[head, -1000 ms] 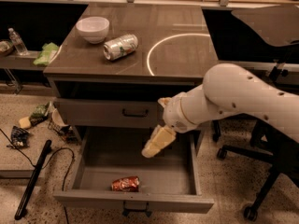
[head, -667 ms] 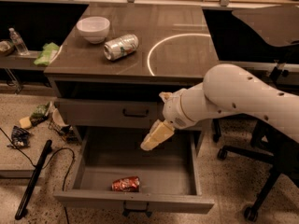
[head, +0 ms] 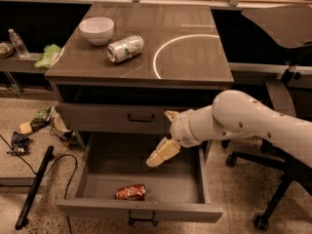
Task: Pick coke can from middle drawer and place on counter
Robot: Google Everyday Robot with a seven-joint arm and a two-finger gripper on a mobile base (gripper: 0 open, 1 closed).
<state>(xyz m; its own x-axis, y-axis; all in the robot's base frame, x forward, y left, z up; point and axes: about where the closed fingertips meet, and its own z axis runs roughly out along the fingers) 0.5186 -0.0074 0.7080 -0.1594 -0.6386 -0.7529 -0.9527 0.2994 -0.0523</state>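
Observation:
The coke can (head: 130,192) lies on its side near the front of the open middle drawer (head: 141,211), red with silver ends. My gripper (head: 159,139) hangs over the drawer's middle, above and to the right of the can and not touching it. It is open and empty, with one cream finger (head: 162,154) pointing down-left towards the drawer floor. The counter (head: 185,57) is the glossy top of the cabinet, marked with a white arc.
A white bowl (head: 96,29) and a silver-and-green can (head: 126,48) lie on the counter's left half. The shut upper drawer front (head: 117,117) sits just behind my gripper. Litter and a black cable (head: 34,184) lie on the floor at left. An office chair base (head: 263,218) stands at right.
My gripper shifted a little and dipped down towards the drawer. The coke can has not moved.

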